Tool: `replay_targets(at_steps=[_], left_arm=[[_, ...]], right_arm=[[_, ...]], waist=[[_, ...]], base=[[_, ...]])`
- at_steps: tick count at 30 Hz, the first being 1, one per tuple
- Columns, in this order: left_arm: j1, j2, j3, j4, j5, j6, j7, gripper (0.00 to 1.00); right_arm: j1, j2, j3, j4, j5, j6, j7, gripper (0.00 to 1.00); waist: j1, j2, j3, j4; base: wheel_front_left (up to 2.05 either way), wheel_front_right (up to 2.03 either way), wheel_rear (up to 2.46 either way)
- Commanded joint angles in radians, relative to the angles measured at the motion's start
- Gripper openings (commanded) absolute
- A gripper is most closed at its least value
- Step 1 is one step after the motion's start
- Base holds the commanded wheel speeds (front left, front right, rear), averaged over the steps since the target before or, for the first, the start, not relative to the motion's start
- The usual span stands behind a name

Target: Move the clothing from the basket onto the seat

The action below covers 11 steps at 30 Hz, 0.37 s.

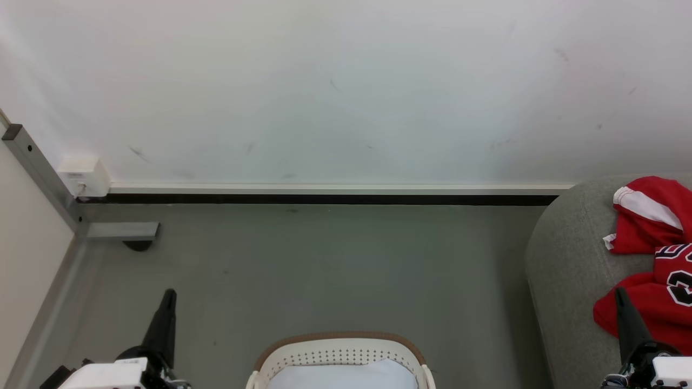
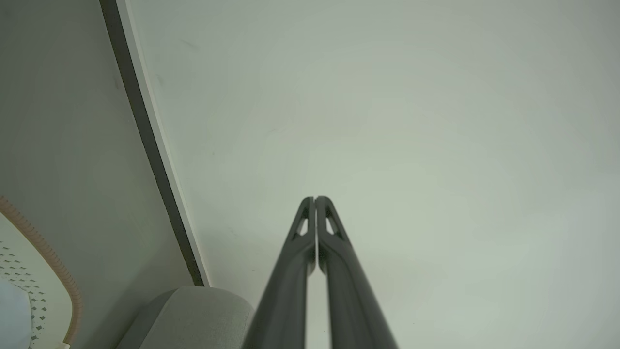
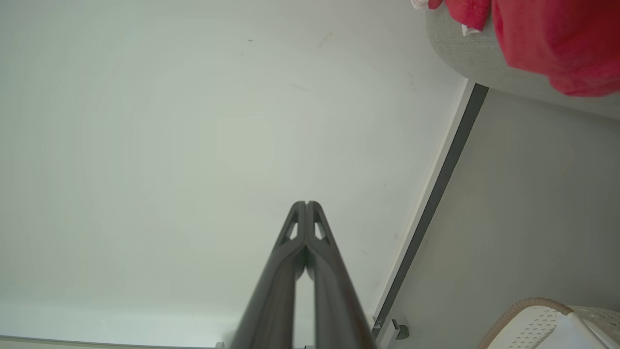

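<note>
As seen from the head: white perforated basket (image 1: 339, 346) low at the floor's (image 1: 324, 259) near edge, with a pale bluish fold (image 1: 343, 375) inside, cloth or liner, impossible to tell. Red clothing (image 1: 646, 216) heaped on the grey seat (image 1: 562, 259) at the right, near its rounded left edge, a lettered jersey (image 1: 657, 294) just below. Left gripper (image 1: 170, 294) at lower left, right gripper (image 1: 619, 292) at lower right, both shut to a point, holding nothing.

From the left wrist: fingers (image 2: 334, 271) pressed flat together, empty, aimed at the bare wall (image 2: 387, 121); basket rim at the lower left, seat corner beneath.

From the right wrist: same closed, empty pinch; red cloth over the seat's edge at upper right, basket corner at lower right.

Probably near done, judging by the red pile. Next: confirm the nature of that fold; if clothing, spread the jaws before dipping in, pinch mid-fold, lift clear of the brown rim, lay well inboard of the seat's edge.
</note>
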Motion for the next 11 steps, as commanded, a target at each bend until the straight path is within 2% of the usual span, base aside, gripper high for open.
replay_targets(at_steps=[1, 11], left_arm=[[-0.009, 0.002, 0.003, 0.001, -0.014, -0.004, 0.004, 0.0], [-0.009, 0.002, 0.002, 0.0, -0.014, -0.004, 0.004, 0.0]], right_arm=[[-0.011, -0.002, -0.004, 0.002, 0.0, -0.002, 0.003, 0.0], [-0.011, 0.0, -0.006, 0.002, -0.003, -0.002, 0.006, 0.0]], waist=[[0.0, 0.0, 0.0, 0.0], [0.0, 0.0, 0.0, 0.0]], base=[[0.0, 0.0, 0.0], [0.0, 0.0, 0.0]])
